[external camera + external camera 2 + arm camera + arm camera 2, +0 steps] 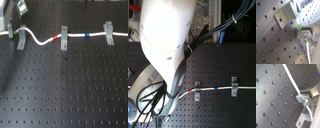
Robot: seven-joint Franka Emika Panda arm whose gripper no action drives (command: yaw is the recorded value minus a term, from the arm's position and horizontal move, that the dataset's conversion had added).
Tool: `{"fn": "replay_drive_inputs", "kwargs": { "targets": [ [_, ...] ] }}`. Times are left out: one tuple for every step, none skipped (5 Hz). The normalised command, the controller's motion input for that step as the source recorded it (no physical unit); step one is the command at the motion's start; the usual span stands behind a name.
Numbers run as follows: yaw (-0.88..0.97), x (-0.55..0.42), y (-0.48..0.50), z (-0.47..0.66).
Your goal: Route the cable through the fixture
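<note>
The white cable [75, 36] runs across the black board and passes the middle clip [64, 39] and the right clip [108, 33]. Its red band [56, 37] lies just left of the middle clip and its blue band [87, 35] between these clips. At the first exterior view's left, the green band [19, 31] sits by the top of the fixture [21, 40]; whether the cable lies inside it I cannot tell. My gripper [12, 31] is shut on the cable beside that band. In the first wrist view the fixture [284, 15] is close to the green band [298, 25] and a fingertip [306, 30].
In the second exterior view the white arm [163, 45] with its black cable bundle [208, 32] hides the board's left half. Two clips [197, 92] [234, 86] and the cable [223, 89] show there. The perforated board [65, 90] stretches toward the first exterior view's bottom.
</note>
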Motion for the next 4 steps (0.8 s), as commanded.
{"fn": "replay_drive_inputs", "kwargs": {
  "targets": [
    [0.0,-0.004,0.062,0.0],
    [0.0,-0.092,-0.061,0.38],
    [0.0,-0.191,-0.128,0.14],
    [0.0,-0.163,-0.098,0.04]
  ]
}}
